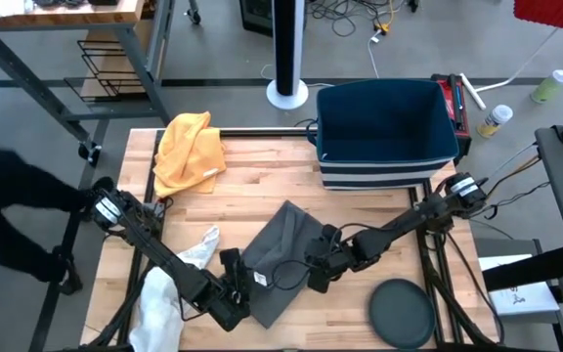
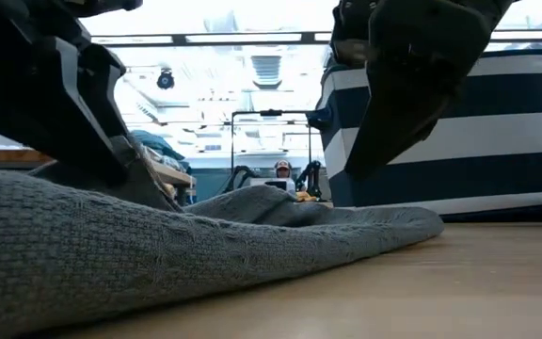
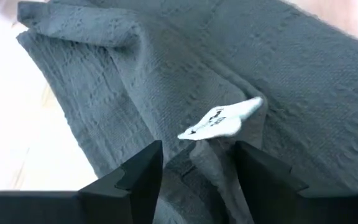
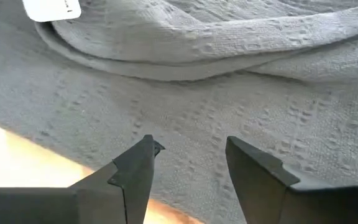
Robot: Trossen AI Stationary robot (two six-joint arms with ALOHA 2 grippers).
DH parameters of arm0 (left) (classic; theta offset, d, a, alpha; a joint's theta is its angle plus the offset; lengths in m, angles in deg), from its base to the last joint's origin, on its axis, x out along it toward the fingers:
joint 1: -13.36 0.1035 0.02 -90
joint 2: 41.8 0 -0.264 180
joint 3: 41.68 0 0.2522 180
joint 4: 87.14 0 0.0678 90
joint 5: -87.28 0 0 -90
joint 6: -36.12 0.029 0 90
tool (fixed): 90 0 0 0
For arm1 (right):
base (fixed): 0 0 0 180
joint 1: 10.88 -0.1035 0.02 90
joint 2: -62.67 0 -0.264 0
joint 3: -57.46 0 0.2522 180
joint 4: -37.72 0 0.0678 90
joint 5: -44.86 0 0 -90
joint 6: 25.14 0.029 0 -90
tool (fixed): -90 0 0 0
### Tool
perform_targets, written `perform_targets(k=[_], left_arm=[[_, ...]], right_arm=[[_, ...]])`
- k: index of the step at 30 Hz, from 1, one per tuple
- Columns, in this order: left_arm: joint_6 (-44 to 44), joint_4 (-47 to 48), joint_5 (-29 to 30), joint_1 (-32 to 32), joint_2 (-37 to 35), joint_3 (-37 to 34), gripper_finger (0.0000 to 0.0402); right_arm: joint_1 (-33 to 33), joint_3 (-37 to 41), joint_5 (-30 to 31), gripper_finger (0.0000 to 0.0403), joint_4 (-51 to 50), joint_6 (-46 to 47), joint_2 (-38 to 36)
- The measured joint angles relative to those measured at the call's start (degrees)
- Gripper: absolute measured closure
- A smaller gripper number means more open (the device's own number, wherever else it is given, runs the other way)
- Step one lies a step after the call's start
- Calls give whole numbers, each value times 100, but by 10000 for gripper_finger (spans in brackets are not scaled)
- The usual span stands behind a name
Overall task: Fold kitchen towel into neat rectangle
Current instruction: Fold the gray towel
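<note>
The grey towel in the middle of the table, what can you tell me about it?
The grey towel is a textured woven cloth with a small white tag. It lies partly folded and rumpled on the wooden table. The left gripper straddles a raised fold by the tag; the right gripper hovers open at its opposite edge.

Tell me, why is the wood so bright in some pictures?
Left wrist view: the table beside the grey towel washes out to near white. Right wrist view: it glows orange at the towel's edge. Low view: ceiling lights glare behind the dark arms, and the near towel looks soft.
</note>
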Motion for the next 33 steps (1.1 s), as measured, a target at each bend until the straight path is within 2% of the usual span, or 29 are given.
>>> perform_targets(k=[4, 6, 9, 11, 16, 24, 28, 33], left_arm=[[-63, -19, -36, 0, 0, 4, 248], [-183, -12, -41, 0, 0, 4, 285], [-697, 132, -49, -4, -2, 8, 366], [-1124, 257, -70, -59, -27, 7, 388], [-2259, 621, -89, -333, -91, 9, 377], [-4396, 1867, -417, -832, -103, -7, 380], [-4661, 1879, -415, -974, -102, -9, 347], [-4803, 2256, -586, -1070, -121, -11, 283]], right_arm=[[5, 12, 2, 220, -2, 41, 0], [3, 12, 2, 223, 30, 87, 25], [3, 19, 0, 225, 40, 147, 112], [5, 19, 1, 225, 128, 155, 214], [35, 34, -28, 225, 219, 289, 599], [71, 51, -195, 228, 248, 452, 830], [71, 51, -228, 228, 249, 452, 817], [71, 56, -258, 227, 252, 452, 813]])
